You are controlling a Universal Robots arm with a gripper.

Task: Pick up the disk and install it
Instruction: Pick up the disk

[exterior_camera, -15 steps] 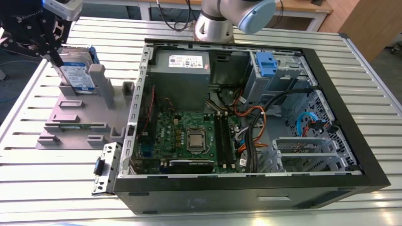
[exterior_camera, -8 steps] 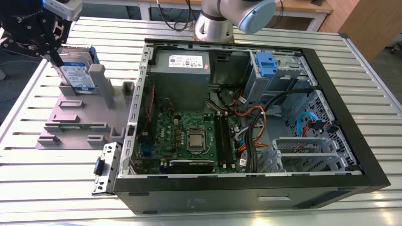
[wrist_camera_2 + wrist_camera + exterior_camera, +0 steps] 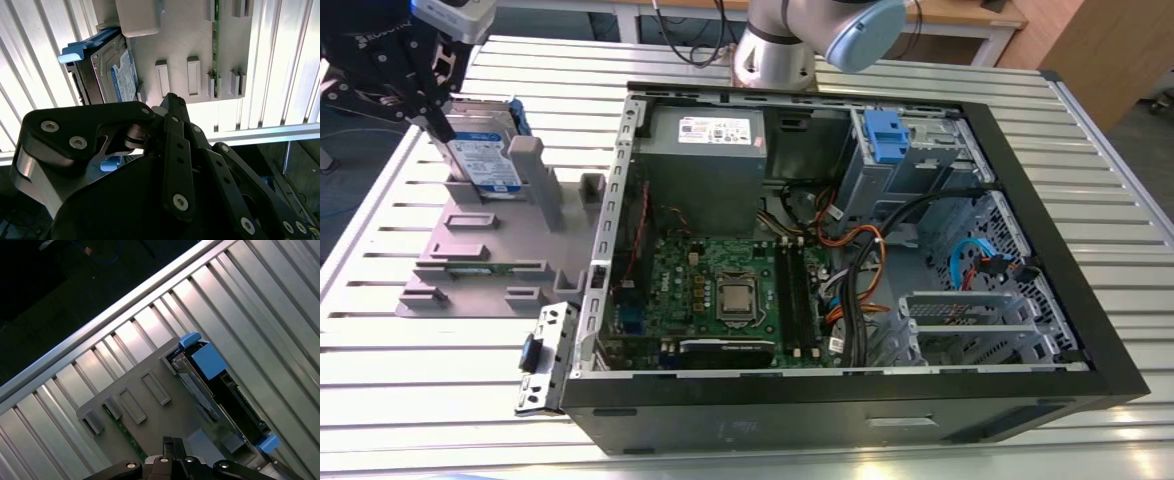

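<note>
**A:** Where do we find the disk, and which way does it point?

**B:** In the exterior view we see the disk (image 3: 486,158) standing on edge in a slot of the grey stand (image 3: 480,250). The stand sits on the slatted metal table (image 3: 427,400), to the exterior view's left of the open computer case (image 3: 1067,330). The disk looks taller than it is wide, so we read its long axis as upright. Its labelled face turns toward the exterior camera, and its blue bracket (image 3: 518,112) shows at the upper far edge.

**A:** What do the arm's cameras add?

**B:** Both wrist views look down onto the disk's top edge. In the first wrist view, the disk (image 3: 232,397) runs as a dark bar between two blue tabs, one at each end. In the second wrist view, the white-and-blue label (image 3: 123,75) shows at a slant. A thin green circuit strip (image 3: 216,50) lies in another slot of the stand. The exterior view gives us the inside of the case, with the grey power-supply box (image 3: 707,150) in its far corner.

**A:** And the gripper?

**B:** We see the black gripper (image 3: 435,118) above the disk. Its tip is just beside the disk's upper edge, on the exterior view's left. It is pressed together, but we cannot tell whether it touches the disk.
</note>
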